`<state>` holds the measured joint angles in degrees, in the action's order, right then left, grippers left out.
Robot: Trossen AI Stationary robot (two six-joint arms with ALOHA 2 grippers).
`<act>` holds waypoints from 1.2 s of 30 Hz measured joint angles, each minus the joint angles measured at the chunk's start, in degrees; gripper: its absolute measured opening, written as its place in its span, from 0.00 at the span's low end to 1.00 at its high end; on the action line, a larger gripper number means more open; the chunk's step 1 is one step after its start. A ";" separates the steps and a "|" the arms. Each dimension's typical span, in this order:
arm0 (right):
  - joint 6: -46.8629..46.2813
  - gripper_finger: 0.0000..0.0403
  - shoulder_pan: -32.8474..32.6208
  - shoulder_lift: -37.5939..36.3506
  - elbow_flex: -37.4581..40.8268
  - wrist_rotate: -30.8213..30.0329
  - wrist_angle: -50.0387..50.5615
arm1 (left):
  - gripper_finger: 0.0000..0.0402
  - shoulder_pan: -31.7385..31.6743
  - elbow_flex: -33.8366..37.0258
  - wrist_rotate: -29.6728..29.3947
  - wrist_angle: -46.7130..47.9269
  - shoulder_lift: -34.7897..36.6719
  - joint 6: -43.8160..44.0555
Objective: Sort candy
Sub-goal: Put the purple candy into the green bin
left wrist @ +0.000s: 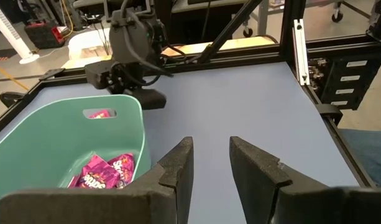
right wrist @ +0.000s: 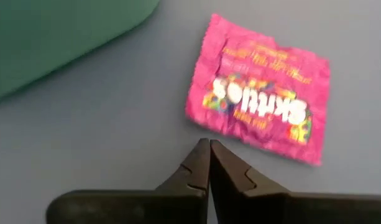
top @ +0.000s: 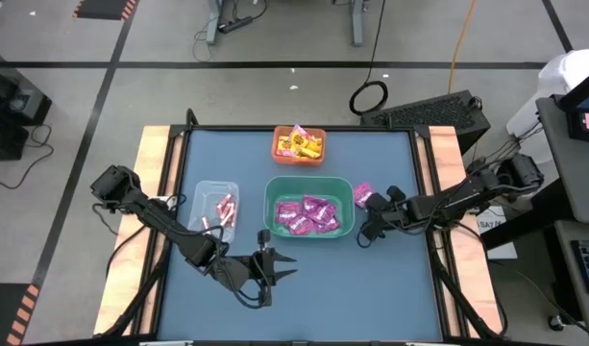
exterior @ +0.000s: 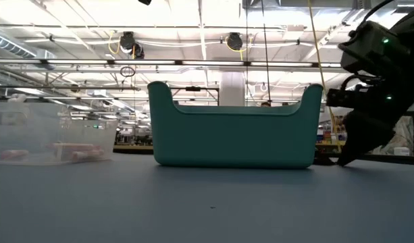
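Observation:
One magenta-pink candy packet (right wrist: 258, 96) lies flat on the blue table, just right of the green bin (top: 272, 207). My right gripper (right wrist: 209, 144) is shut, tilted down, its tips at that packet's nearest edge with nothing visible between them. More magenta packets (top: 308, 213) lie in the green bin. Yellow packets (top: 300, 144) fill the orange bin at the far edge. Pink-white sticks (top: 222, 210) lie in the clear bin on the left. My left gripper (left wrist: 210, 155) is open above the bare table near the front edge, holding nothing. My right gripper's shut fingertips (right wrist: 201, 155) stand at the lower edge of the loose packet (right wrist: 206, 124), slanting down from the table's right. I cannot tell whether they touch the packet. The packet lies flat on the table.
The green bin's wall (exterior: 234, 138) stands close to the left of my right gripper (exterior: 342, 158). The clear bin (exterior: 51, 138) sits farther left. Bare table stretches from the bins to the near edge. Black frame rails (top: 424, 173) border the table.

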<state>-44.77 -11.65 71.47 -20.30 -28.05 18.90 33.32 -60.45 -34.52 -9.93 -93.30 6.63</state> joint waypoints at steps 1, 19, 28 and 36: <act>0.03 0.01 -0.70 -0.39 0.01 0.20 0.55 | 0.28 0.00 0.00 0.00 0.00 0.00 0.00; 7.64 0.45 -8.02 -0.47 0.16 -15.76 -4.83 | 0.28 0.02 0.00 0.02 -0.02 0.00 0.00; 8.37 0.47 -7.42 4.50 0.15 -16.21 -9.07 | 0.28 0.00 0.00 0.02 -0.04 0.00 0.00; 8.00 0.46 -4.87 11.51 -0.04 -18.49 -12.18 | 0.28 0.00 0.00 0.02 -0.06 0.00 0.00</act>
<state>-36.77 -16.52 82.98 -20.34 -46.54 6.72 33.32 -60.45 -34.50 -10.00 -93.30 6.63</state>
